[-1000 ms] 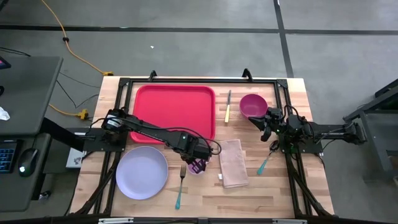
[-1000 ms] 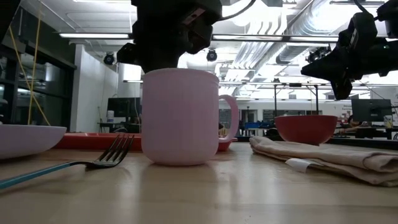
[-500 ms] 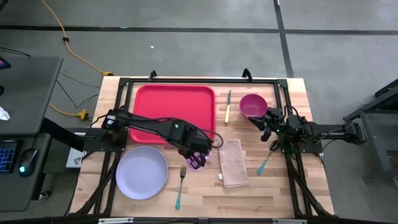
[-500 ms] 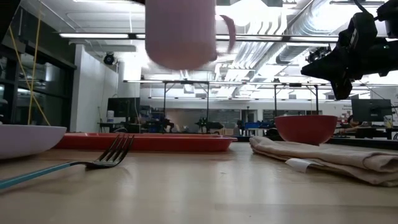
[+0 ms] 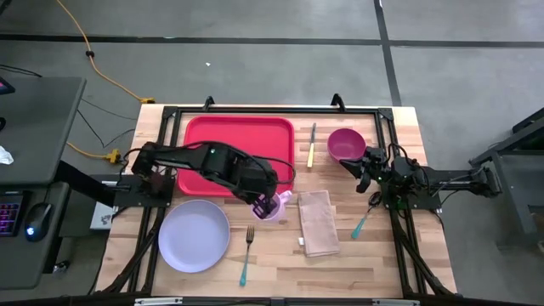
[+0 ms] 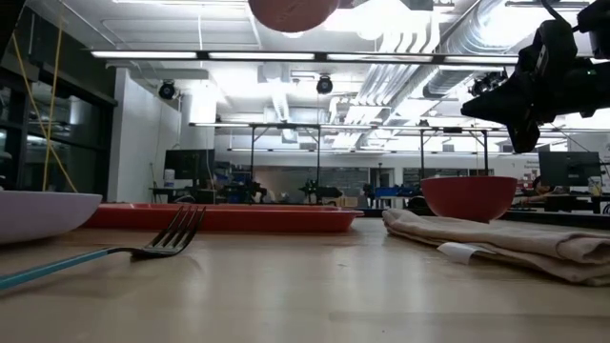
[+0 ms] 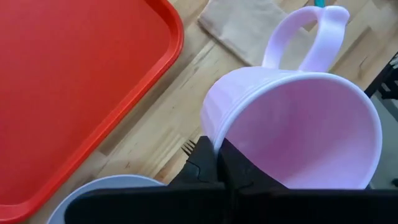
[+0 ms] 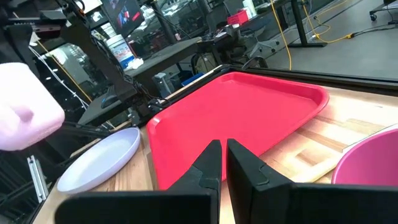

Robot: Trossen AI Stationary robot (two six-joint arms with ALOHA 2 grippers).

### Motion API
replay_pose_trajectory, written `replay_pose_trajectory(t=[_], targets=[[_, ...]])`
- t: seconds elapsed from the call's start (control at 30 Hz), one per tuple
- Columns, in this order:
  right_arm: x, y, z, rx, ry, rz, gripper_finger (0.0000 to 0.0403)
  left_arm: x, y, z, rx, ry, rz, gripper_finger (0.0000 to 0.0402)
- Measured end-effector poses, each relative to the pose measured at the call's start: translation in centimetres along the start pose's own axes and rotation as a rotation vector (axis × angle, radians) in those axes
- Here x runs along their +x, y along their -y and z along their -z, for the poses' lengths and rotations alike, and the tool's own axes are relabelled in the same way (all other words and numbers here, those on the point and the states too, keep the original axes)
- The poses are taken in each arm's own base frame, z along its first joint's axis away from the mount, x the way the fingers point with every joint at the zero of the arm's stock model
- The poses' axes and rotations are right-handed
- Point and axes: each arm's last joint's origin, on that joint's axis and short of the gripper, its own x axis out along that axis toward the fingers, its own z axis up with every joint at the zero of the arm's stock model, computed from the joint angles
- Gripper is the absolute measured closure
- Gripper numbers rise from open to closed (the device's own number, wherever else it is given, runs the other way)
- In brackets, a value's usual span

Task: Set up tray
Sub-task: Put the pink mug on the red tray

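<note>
The left gripper (image 7: 221,163) is pinched tight on the rim of a pale pink mug (image 7: 298,127) — lifted clear of the table, handle pointing away from the fingers. The red tray (image 5: 238,153) lies just beside and below this gripper, toward the table's far edge; the lavender plate (image 5: 194,235) sits on its near side, the folded cloth napkin (image 5: 319,221) just past the mug. The right gripper (image 8: 222,149) waits closed and empty — near the magenta bowl (image 5: 345,144).

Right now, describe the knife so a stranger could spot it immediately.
Start at the red tray at the table's far side. In the gap between its right edge and the magenta bowl lies the knife; alone among the cutlery, its handle is yellow, not teal.
</note>
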Motion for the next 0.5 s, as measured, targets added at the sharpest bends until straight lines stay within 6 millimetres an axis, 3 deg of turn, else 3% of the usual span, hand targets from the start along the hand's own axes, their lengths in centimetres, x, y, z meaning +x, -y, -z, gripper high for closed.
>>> replay_pose_trajectory(t=[0.23,0.5], targets=[[0.0,0.0,0.0,0.001,0.004,-0.001,0.0402,0.2,-1.9,-2.4,-0.006,0.022,-0.026,0.0389],[0.0,0.0,-0.1,0.008,0.008,-0.003,0.0402,0.6,-6.2,-6.9,-0.014,0.059,-0.090,0.0389]])
